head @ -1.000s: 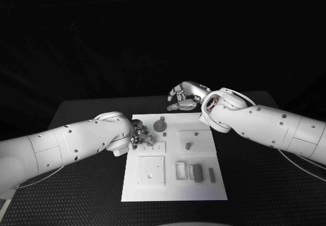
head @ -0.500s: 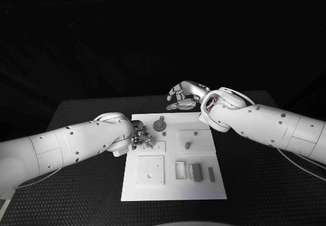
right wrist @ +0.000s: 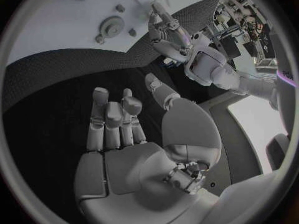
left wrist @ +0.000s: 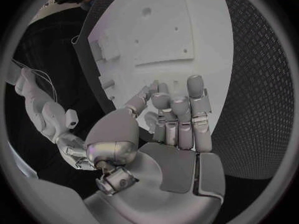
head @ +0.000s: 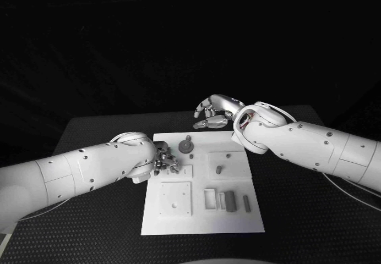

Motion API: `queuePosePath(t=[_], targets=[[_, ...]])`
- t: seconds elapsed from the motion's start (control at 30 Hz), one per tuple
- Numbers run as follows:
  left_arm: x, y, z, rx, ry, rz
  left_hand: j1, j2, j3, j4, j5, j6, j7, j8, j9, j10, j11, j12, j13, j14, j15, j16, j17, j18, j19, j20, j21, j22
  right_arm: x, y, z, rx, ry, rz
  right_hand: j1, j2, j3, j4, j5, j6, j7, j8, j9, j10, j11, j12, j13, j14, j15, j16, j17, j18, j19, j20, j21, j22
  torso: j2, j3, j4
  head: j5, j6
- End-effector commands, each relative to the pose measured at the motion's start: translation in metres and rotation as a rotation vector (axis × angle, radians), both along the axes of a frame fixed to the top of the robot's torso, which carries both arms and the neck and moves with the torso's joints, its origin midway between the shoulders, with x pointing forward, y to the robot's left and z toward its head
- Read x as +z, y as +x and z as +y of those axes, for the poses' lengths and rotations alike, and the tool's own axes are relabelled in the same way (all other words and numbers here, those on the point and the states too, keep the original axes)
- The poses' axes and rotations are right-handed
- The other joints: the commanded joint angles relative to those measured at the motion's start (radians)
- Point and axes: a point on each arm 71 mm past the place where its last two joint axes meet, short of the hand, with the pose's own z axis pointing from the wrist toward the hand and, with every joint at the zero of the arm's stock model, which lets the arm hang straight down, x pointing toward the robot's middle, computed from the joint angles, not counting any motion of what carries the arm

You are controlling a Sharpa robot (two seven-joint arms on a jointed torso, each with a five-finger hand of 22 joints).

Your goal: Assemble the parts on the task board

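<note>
Head view: white task board [head: 202, 220] lies mid-table on the black table [head: 103, 231], grey parts on it. Round disc part [head: 186, 146] sits near the board's far edge, a small peg [head: 217, 170] stands in a square block at centre right, two open trays, a thick cylinder and a thin bar lie side by side near the right edge toward the robot, a square plate [head: 175, 199] with a hole sits centre left. Left hand [head: 164, 159] hangs over the board's left edge beside the disc part, fingers bent downward; whether it touches or holds anything cannot be told here. Right hand [head: 213, 111] is raised past the board's far edge, over the table, fingers loosely curled and apart, nothing in it. Left wrist view: left hand [left wrist: 168, 129] has fingers fairly straight and close together with the thumb bent beside them, nothing visible between them, held just above the task board [left wrist: 187, 30]. Right wrist view: right hand [right wrist: 124, 129] is empty, fingers extended side by side, thumb set apart, over the black table [right wrist: 56, 94]; the task board [right wrist: 74, 20] lies beyond with the disc part [right wrist: 113, 24] on it, and the left hand [right wrist: 163, 22] is seen at the board's edge near that disc.
</note>
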Motion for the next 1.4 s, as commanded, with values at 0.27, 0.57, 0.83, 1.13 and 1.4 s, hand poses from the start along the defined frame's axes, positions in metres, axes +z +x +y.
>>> queuePosePath(t=[0.27,0.57,0.83,1.13,1.4], targets=[[-0.0008,-0.0011,-0.0045,-0.018,0.007,0.001,-0.011,-0.006,-0.003,0.011,0.003,0.093,-0.014,0.004,0.101,0.004,-0.005,0.003,-0.003,0.002,-0.002,0.007,-0.007,0.002,0.005,-0.002,-0.004,0.002,-0.0004,-0.0001,0.0014,0.007,-0.004,0.007,0.000,0.002,0.004,0.005,0.002,-0.001,0.001,-0.005,0.000,-0.007,0.002,-0.006,-0.002,0.000,0.004,-0.005,-0.001,0.014,-0.005,0.002,-0.005,0.003,0.000,0.0004,-0.0003,-0.006,0.002],[-0.0007,-0.0009,-0.0049,-0.017,0.005,-0.002,-0.021,-0.022,-0.004,0.024,0.003,0.092,-0.014,0.003,0.103,0.004,-0.005,0.002,-0.005,0.001,-0.003,0.011,-0.014,0.002,0.006,-0.003,-0.006,0.004,-0.0005,0.0000,0.0017,0.007,-0.004,0.008,0.000,0.003,0.004,0.006,0.002,-0.001,0.001,-0.005,0.000,-0.007,0.002,-0.006,-0.002,0.000,0.004,-0.005,-0.001,0.014,-0.005,0.002,-0.005,0.003,0.000,-0.0002,0.0001,-0.009,0.003],[-0.0007,-0.0010,-0.0055,-0.018,0.005,-0.002,-0.026,-0.044,-0.004,0.032,0.003,0.090,-0.013,0.000,0.104,0.003,-0.004,0.002,-0.006,0.000,-0.004,0.013,-0.021,0.002,0.006,-0.004,-0.008,0.005,-0.0005,0.0001,0.0011,0.006,-0.004,0.008,-0.001,0.002,0.003,0.006,0.002,-0.001,0.001,-0.006,0.000,-0.007,0.002,-0.006,-0.002,0.000,0.004,-0.005,-0.001,0.014,-0.005,0.002,-0.005,0.004,0.000,-0.0006,0.0005,-0.011,0.002],[-0.0008,-0.0007,-0.0045,-0.016,0.006,-0.001,-0.031,-0.083,-0.005,0.041,0.003,0.085,-0.012,-0.004,0.105,0.002,-0.003,0.001,-0.008,-0.002,-0.005,0.017,-0.030,0.002,0.007,-0.005,-0.012,0.007,-0.0005,0.0002,0.0006,0.005,-0.004,0.008,-0.001,0.002,0.003,0.006,0.002,-0.001,0.001,-0.006,0.000,-0.007,0.002,-0.006,-0.002,0.000,0.004,-0.005,-0.002,0.014,-0.006,0.002,-0.006,0.004,0.000,-0.0008,0.0014,-0.014,0.003],[-0.0009,-0.0006,-0.0039,-0.014,0.006,-0.002,-0.041,-0.090,-0.039,0.022,0.004,0.081,-0.011,-0.008,0.106,0.001,-0.002,0.001,-0.009,-0.005,-0.005,0.022,-0.039,0.001,0.005,-0.006,-0.015,0.010,-0.0006,0.0002,0.0001,0.004,-0.003,0.009,-0.002,0.002,0.003,0.007,0.002,-0.001,0.001,-0.006,0.000,-0.007,0.002,-0.006,-0.002,0.000,0.004,-0.005,-0.002,0.014,-0.006,0.002,-0.006,0.004,0.000,-0.0009,0.0010,-0.014,0.005]])
